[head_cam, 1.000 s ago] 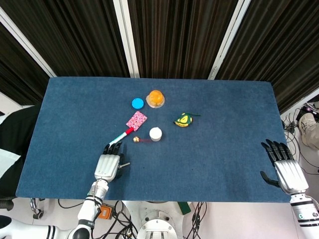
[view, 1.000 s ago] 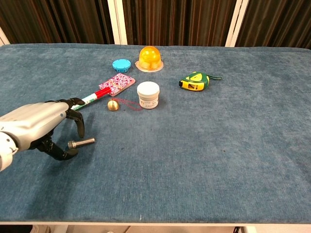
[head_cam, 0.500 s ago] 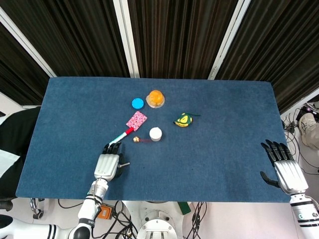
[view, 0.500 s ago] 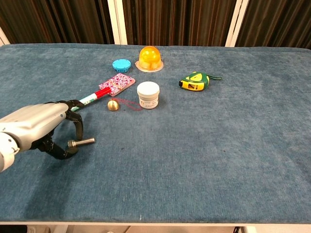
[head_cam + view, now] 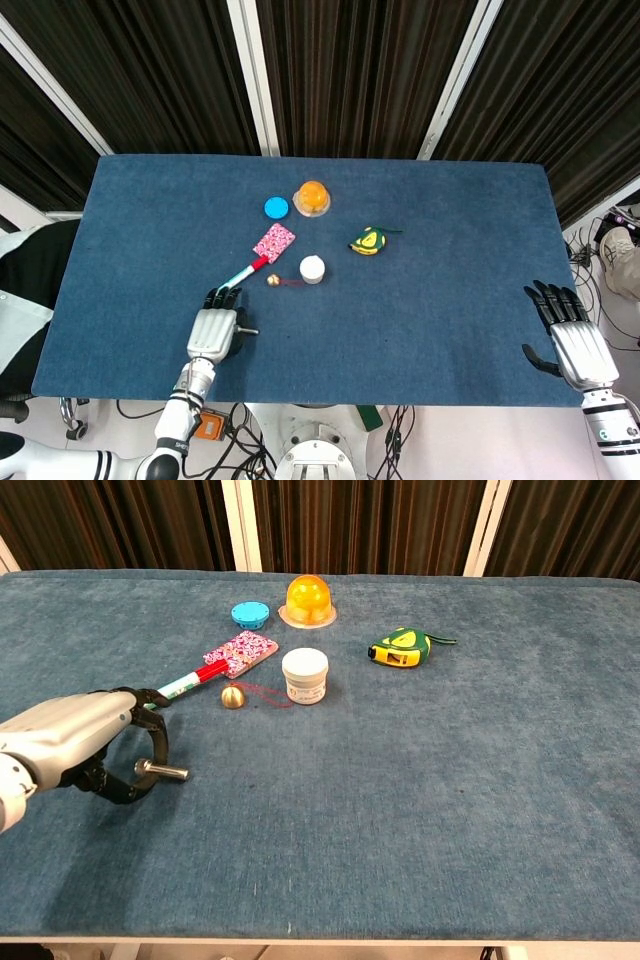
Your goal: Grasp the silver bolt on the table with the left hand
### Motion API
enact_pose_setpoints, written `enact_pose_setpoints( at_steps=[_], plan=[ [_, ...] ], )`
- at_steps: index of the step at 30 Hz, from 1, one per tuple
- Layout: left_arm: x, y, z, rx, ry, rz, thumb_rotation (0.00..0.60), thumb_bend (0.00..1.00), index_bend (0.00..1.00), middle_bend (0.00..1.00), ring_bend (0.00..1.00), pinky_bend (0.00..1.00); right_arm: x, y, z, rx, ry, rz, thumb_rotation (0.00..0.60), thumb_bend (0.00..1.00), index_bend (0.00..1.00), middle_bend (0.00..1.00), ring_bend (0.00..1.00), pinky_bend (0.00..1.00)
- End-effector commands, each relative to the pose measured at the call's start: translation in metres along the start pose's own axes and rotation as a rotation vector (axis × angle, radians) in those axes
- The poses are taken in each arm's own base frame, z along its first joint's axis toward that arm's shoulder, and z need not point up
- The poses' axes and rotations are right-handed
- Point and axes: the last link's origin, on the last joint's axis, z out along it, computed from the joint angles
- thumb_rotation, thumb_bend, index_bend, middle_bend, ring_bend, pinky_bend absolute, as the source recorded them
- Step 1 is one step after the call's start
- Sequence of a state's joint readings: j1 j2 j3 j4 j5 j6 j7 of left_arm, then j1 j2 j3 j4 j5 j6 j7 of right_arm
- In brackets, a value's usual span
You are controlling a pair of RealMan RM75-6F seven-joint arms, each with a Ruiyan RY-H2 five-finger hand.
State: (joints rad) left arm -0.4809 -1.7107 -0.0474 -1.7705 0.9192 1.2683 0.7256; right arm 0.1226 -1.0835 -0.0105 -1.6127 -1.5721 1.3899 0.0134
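Observation:
The silver bolt [image 5: 170, 773] lies on the blue cloth at the front left, its shaft pointing right; in the head view the bolt [image 5: 247, 331] pokes out beside the hand. My left hand [image 5: 70, 742] curls over its head end, with a finger above and the thumb below closing a ring on it. From above, the left hand [image 5: 212, 333] covers the bolt's head. My right hand [image 5: 570, 342] rests at the table's front right corner, fingers spread and holding nothing.
Behind the left hand lie a red, white and green pen [image 5: 185, 683], a pink patterned card [image 5: 240, 653], a gold bell [image 5: 232, 696] and a white jar [image 5: 304, 674]. Further back are a blue cap [image 5: 250, 613], an orange dome [image 5: 309, 598] and a tape measure [image 5: 400, 647].
The left hand's finger and thumb have closed in on the bolt's head. The bolt has shifted a little left and turned clockwise, its shaft tip now slanting toward the front. The right hand has stayed still.

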Motion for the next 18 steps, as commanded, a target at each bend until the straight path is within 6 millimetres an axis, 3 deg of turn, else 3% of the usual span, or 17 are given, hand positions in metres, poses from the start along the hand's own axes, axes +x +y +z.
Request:
enact_pose_setpoints(
  at_steps=[1, 8, 12, 18],
  plan=[
    [0.0, -0.001, 0.0, 0.001, -0.002, -0.014, 0.6, 0.45, 0.57, 0.1, 0.0, 0.05, 0.0, 0.0, 0.0, 0.001, 0.0, -0.001, 0.6, 0.46, 0.03, 0.08, 0.07, 0.08],
    [0.015, -0.005, -0.008, -0.024, 0.003, -0.052, 0.6, 0.45, 0.57, 0.1, 0.0, 0.05, 0.0, 0.0, 0.0, 0.001, 0.0, 0.001, 0.6, 0.46, 0.03, 0.08, 0.07, 0.08],
    [0.042, -0.01, -0.016, -0.059, 0.025, -0.07, 0.6, 0.45, 0.57, 0.1, 0.0, 0.05, 0.0, -0.001, -0.001, 0.004, -0.001, 0.001, 0.6, 0.46, 0.03, 0.08, 0.07, 0.08],
    [0.104, -0.016, -0.033, -0.111, 0.075, -0.147, 0.6, 0.45, 0.57, 0.1, 0.0, 0.05, 0.0, 0.0, -0.001, 0.001, 0.0, 0.004, 0.6, 0.46, 0.03, 0.08, 0.07, 0.08]
  ],
)
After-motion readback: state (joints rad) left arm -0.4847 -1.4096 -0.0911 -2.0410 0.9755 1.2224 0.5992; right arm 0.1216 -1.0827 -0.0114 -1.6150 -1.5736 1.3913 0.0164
